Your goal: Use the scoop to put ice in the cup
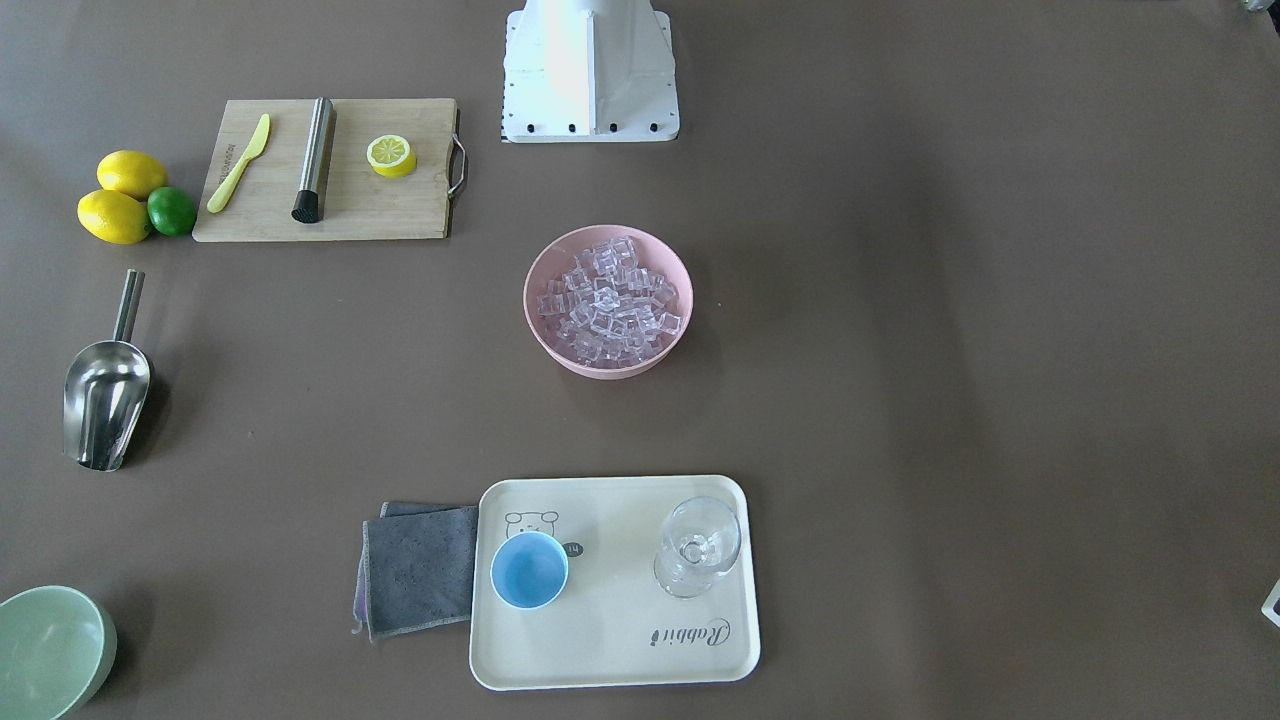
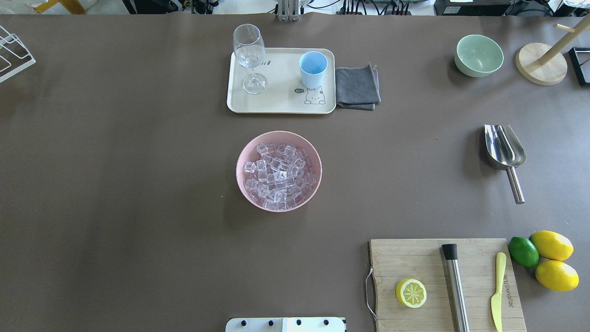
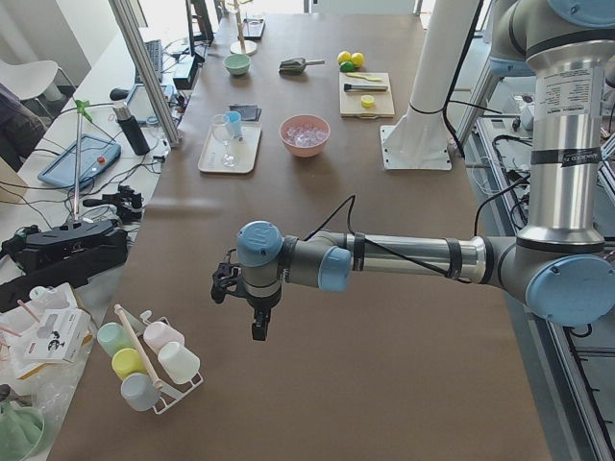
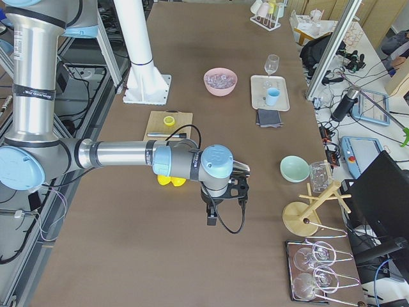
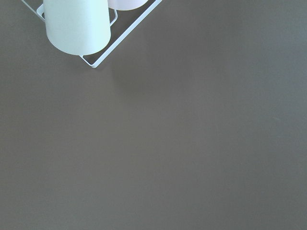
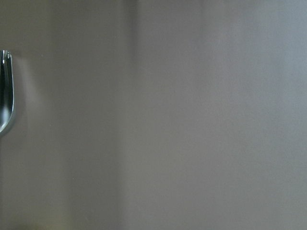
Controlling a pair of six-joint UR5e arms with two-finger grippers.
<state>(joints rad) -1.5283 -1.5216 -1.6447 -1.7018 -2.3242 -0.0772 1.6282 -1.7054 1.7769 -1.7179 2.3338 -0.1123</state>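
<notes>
The ice (image 1: 608, 300) is a heap of clear cubes in a pink bowl (image 2: 244, 157) at the table's middle. The light-blue cup (image 1: 529, 570) stands upright and empty on a cream tray (image 1: 610, 640); it also shows in the overhead view (image 2: 313, 69). The steel scoop (image 1: 105, 400) lies alone on the table, trough up, and shows in the overhead view (image 2: 504, 147) at the right. My left gripper (image 3: 259, 327) and my right gripper (image 4: 212, 217) hang over bare table far from these things. They show only in the side views, so I cannot tell whether they are open or shut.
A clear stemmed glass (image 1: 698, 547) shares the tray, with a grey cloth (image 1: 420, 570) beside it. A cutting board (image 1: 330, 170) carries a steel cylinder, a yellow knife and a half lemon. Lemons and a lime (image 1: 135, 200) lie near it. A pale green bowl (image 2: 478, 55) stands far right.
</notes>
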